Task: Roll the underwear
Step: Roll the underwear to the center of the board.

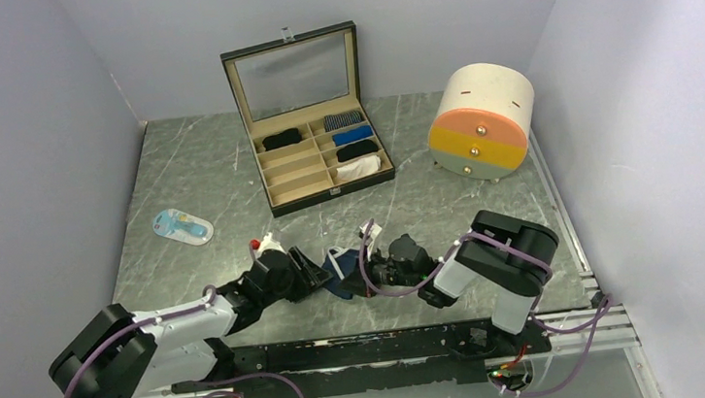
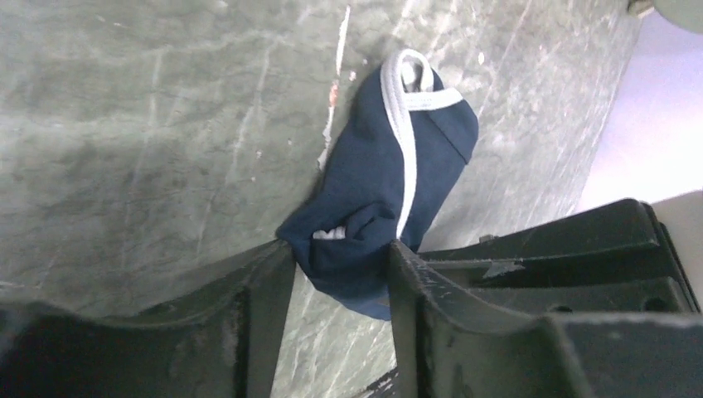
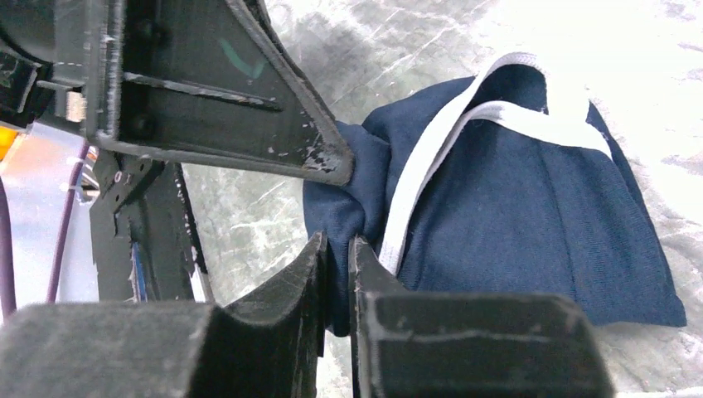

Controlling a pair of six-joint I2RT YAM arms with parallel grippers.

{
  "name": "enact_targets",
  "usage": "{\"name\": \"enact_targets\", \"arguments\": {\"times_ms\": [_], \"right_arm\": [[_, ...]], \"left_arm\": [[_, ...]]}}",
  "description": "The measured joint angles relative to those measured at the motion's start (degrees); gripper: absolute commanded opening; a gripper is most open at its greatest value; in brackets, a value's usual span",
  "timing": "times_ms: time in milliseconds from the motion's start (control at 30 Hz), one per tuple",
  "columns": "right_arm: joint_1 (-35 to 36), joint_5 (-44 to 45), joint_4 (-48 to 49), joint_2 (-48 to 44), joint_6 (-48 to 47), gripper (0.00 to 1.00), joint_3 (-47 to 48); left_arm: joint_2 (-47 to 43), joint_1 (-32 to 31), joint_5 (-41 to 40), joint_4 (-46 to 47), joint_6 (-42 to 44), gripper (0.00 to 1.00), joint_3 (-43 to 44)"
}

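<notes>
The navy blue underwear [image 1: 340, 262] with white trim lies bunched on the marble table between my two grippers. In the left wrist view one lumpy end of the underwear [image 2: 373, 166] fills the gap of my left gripper [image 2: 340, 257], and both fingertips press against it. The right wrist view shows my right gripper [image 3: 338, 249] shut on a thin fold at the edge of the underwear [image 3: 514, 215]. A finger [image 3: 249, 124] of the left gripper touches the cloth just above. Seen from above, the left gripper [image 1: 322, 275] and the right gripper [image 1: 364, 274] nearly meet.
An open compartment box [image 1: 274, 182] at the back holds several rolled cloths, black, blue, striped and white. A round cream drawer unit [image 1: 480, 120] stands at the back right. A blue-and-white packet [image 1: 182, 225] lies at the left. Walls enclose three sides.
</notes>
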Motion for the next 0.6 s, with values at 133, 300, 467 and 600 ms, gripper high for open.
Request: {"name": "enact_targets", "arguments": {"times_ms": [133,300,467,600], "right_arm": [[0.0,-0.8,-0.7,-0.9,-1.4,0.28,0.0],[0.5,-0.9,-9.0,-6.1,-7.0,0.41,1.0],[3.6,2.5,-23.2,-13.4,-15.8,0.48,4.7],[9.9,11.7,-32.4,-18.3,-24.5,0.50,8.0]], "left_arm": [[0.1,-0.2,-2.0,-0.9,0.0,0.35,-0.2],[0.7,-0.4,-3.0,-1.9,0.5,0.31,0.5],[2.1,-0.3,-3.5,-3.5,1.7,0.29,2.3],[2.8,-0.3,-3.6,-5.4,2.9,0.29,3.8]]}}
